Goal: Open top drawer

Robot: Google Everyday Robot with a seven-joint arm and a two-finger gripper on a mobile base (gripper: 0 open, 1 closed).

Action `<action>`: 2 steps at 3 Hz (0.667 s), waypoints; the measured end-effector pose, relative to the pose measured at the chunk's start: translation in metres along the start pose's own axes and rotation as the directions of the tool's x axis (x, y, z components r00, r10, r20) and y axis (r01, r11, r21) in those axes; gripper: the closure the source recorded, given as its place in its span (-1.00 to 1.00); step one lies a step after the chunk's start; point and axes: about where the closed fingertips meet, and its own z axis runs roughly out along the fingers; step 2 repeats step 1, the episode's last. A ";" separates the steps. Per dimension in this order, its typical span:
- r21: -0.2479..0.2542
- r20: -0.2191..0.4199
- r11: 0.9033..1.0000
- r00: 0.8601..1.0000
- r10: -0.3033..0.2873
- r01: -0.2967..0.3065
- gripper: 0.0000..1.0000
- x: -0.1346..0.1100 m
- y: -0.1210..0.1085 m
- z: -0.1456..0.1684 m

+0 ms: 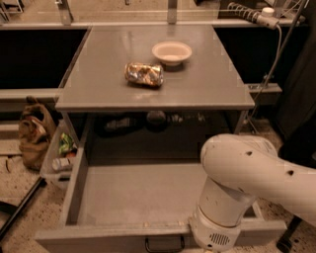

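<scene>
The top drawer [138, 195] under the grey table stands pulled far out toward me, its plain grey inside holding a few dark things at the back. Its front panel [94, 242] runs along the bottom edge of the view, with the small black loop handle [164, 244] at its centre. My white arm [247, 173] reaches in from the right, and its wrist [217, 232] hangs just right of the handle. My gripper lies below the bottom edge of the view, out of sight.
On the grey table top [98, 84] sit a white bowl [171, 52] and a shiny metal can [143, 74]. A brown bag [33, 133] and a bin of bottles [61, 155] stand on the floor at left. A power strip [252, 12] and its cable hang at top right.
</scene>
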 end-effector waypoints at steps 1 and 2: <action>0.000 0.000 1.000 1.000 0.000 0.000 -1.00 0.000 0.000 0.000; 0.000 0.000 1.000 1.000 0.000 0.000 -1.00 0.000 0.000 0.000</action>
